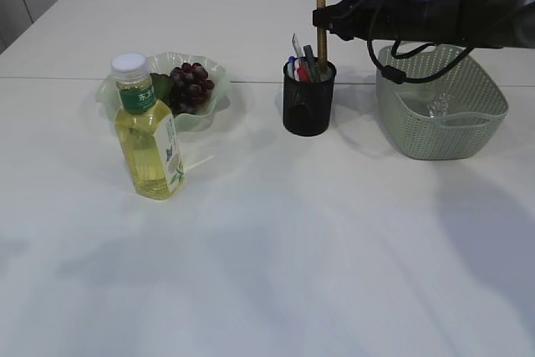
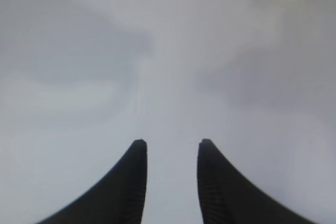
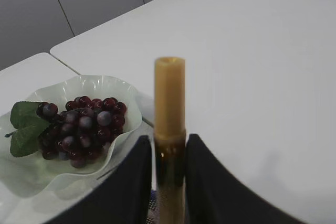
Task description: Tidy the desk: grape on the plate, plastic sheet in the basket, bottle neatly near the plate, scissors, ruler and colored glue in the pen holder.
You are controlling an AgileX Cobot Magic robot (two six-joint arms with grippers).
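Hovering our right gripper (image 3: 169, 153) over the pen holder (image 1: 308, 99), jaws flanking the colored glue (image 3: 169, 129), contact unclear; left gripper (image 2: 169, 148) spread, empty.

I see the grape (image 1: 191, 84), a dark purple bunch with green leaves, lying on the pale green wavy-rimmed plate (image 1: 219, 98) at upper left of the exterior view. Just in front of the plate, lower left, the bottle (image 1: 149, 131) stands upright, white-capped, green-labelled, filled with yellow liquid. At centre top the black mesh pen holder (image 1: 308, 99) holds several items standing on end; I cannot tell them apart, except the colored glue (image 1: 321, 18), a brown-gold stick rising upright above the rest. At right, the grey-green basket (image 1: 468, 131) sits with something clear inside, likely the plastic sheet (image 1: 436, 109).
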